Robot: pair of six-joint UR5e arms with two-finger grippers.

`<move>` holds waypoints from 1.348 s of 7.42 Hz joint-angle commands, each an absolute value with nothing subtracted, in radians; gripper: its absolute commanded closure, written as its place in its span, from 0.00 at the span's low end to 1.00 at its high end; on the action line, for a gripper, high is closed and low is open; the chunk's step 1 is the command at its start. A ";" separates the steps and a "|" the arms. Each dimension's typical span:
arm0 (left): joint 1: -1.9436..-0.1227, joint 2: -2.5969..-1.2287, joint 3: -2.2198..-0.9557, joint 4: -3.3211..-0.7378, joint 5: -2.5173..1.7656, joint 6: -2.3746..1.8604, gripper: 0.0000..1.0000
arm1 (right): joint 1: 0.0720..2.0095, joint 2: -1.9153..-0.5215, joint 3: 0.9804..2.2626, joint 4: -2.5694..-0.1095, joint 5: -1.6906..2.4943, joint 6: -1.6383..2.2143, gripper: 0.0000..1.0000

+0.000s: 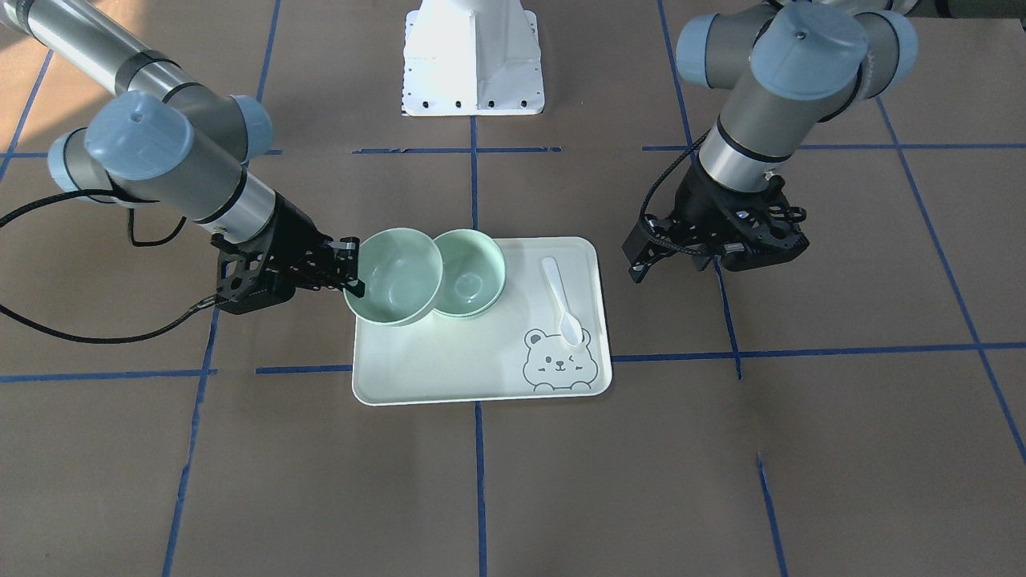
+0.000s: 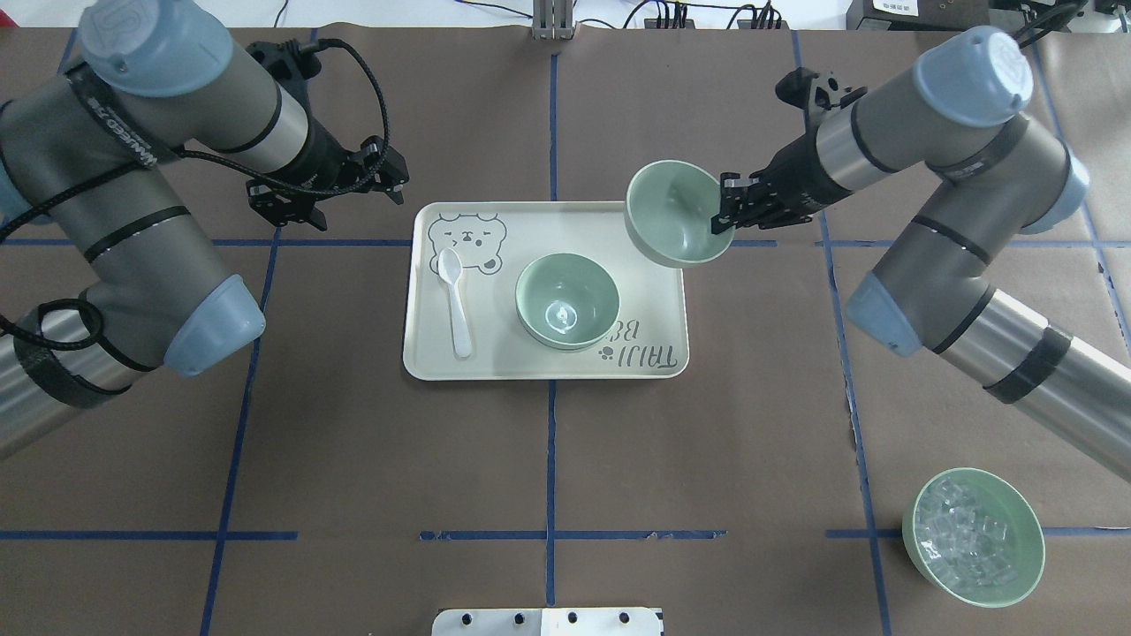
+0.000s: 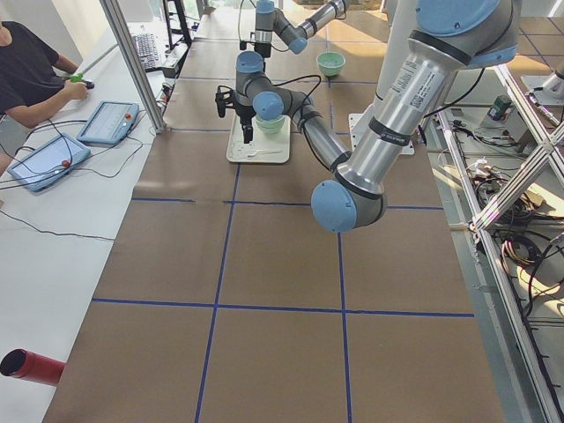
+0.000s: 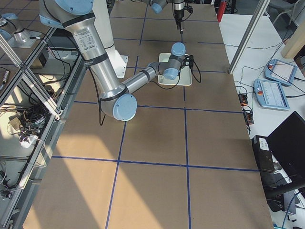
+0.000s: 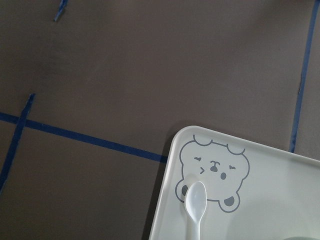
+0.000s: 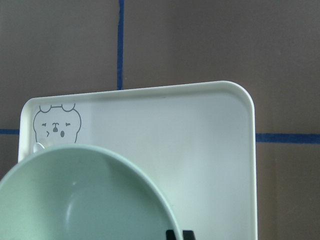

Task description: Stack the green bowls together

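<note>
Pinched only at its rim by the right gripper (image 2: 726, 215), the held bowl (image 2: 676, 212) hangs tilted over the tray (image 2: 530, 367) corner and could slip, or land askew in the tray bowl (image 2: 566, 300).

You have three small round pale mint-green plastic bowls in sight, two smooth and bare inside, the third off the tray and holding clear cubes. The lifted bowl (image 2: 676, 212) hangs tilted over the upper-right corner of the pale rectangular bear-print tray (image 2: 495, 358) in the overhead view. Its rim is pinched in the jaws of the right gripper (image 2: 726, 215). The second bowl (image 2: 566, 300) sits upright on the tray, right of centre.
</note>
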State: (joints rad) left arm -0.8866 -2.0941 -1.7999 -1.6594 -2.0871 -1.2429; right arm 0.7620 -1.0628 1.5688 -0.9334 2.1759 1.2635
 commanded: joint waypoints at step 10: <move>-0.986 -2.031 -1.810 -1.660 -2.158 -1.092 0.00 | 0.646 -0.926 1.589 -1.258 2.037 1.266 1.00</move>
State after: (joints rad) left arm -0.9863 -2.0310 -1.8107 -1.6598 -2.1565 -1.0925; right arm 0.6499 -0.9238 1.5887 -1.2574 2.0408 1.2657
